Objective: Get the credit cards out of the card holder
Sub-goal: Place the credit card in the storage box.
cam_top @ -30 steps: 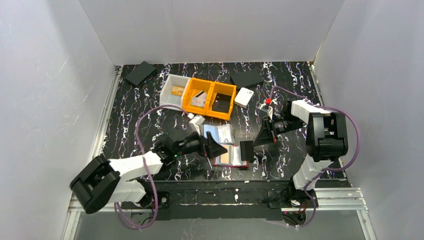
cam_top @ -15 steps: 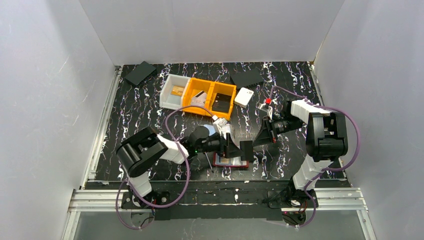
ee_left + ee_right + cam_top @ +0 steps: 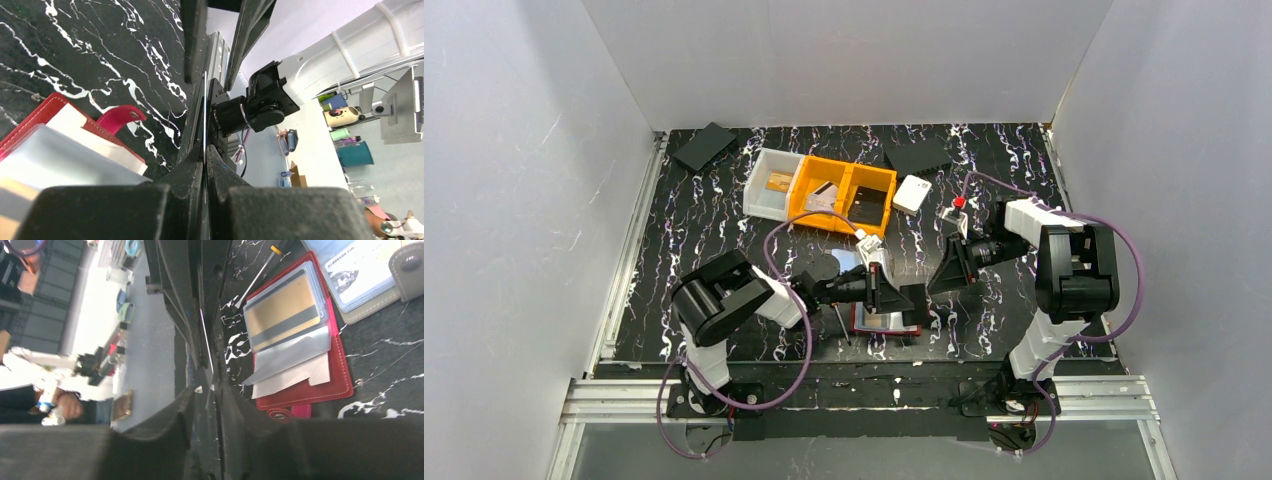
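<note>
Two arms meet above the open red card holder (image 3: 310, 392). The left gripper (image 3: 908, 298) clamps a dark card (image 3: 921, 310) edge-on. The right gripper (image 3: 935, 286) flanks it, grip unclear. A gold card (image 3: 282, 312) lies sleeved in the holder.

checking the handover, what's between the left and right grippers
A thin dark card, edge-on, lies between the left gripper and the right gripper. The top view shows it; each wrist view shows its edge between the fingers.

Red card holder (image 3: 310, 394) lies open; gold striped credit card (image 3: 284, 315) in its sleeve; dark card (image 3: 917, 300) held upright beside it.
</note>
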You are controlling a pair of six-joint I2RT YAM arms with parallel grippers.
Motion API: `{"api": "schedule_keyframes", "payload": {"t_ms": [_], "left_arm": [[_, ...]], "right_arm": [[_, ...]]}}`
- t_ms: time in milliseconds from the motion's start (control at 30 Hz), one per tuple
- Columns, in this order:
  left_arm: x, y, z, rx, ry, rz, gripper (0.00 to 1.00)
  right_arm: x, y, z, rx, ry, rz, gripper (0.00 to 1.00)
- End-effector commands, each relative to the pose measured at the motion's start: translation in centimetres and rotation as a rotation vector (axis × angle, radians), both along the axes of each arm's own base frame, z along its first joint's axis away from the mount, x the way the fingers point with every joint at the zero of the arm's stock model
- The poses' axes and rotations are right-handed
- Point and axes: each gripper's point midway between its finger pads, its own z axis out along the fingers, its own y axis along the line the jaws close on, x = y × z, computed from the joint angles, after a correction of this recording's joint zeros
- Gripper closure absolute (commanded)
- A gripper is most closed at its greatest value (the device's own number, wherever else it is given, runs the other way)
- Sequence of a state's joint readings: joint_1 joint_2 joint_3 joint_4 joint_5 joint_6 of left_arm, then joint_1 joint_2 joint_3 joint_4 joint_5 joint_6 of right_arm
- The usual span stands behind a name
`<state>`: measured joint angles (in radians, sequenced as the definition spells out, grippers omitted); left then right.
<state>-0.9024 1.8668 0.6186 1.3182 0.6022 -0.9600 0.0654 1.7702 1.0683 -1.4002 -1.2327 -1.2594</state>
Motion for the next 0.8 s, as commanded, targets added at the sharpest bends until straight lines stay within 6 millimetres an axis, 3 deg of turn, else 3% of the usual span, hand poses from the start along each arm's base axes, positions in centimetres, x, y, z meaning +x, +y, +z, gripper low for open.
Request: {"api": "schedule_keyframes", "payload": {"t_ms": [0, 67, 167, 367, 500, 600, 767], "left_arm": [[-0.4, 1.8, 1.4, 0.036, -0.171, 0.013, 1.0], [-0.1, 3.2, 0.5, 0.149, -0.269, 0.026, 1.0], [0.9, 5.7, 0.3, 0.298, -0.492, 0.073, 1.0], [1.5, 8.3, 5.4, 0.427, -1.271, 0.125, 1.0], [4.2, 9.5, 8.2, 0.77, -1.693, 0.206, 1.0], [6.1, 10.1, 8.6, 1.045, -1.892, 0.187, 1.0], [7.2, 9.3, 10.8, 1.172, -2.033, 0.291, 1.0]], "right_arm": [[0.8, 0.0, 1.3, 0.002, -0.066, 0.007, 0.52], [0.8, -0.1, 1.7, -0.003, -0.098, 0.01, 0.4], [0.8, -0.1, 2.6, -0.01, -0.152, 0.012, 0.31], [2.5, 0.0, 5.6, -0.032, -0.175, -0.02, 0.25], [3.8, 0.4, 7.9, -0.031, -0.099, -0.069, 0.24], [4.4, 0.6, 9.1, -0.03, -0.039, -0.098, 0.23], [3.9, 1.1, 9.4, -0.036, 0.059, -0.104, 0.15]]}}
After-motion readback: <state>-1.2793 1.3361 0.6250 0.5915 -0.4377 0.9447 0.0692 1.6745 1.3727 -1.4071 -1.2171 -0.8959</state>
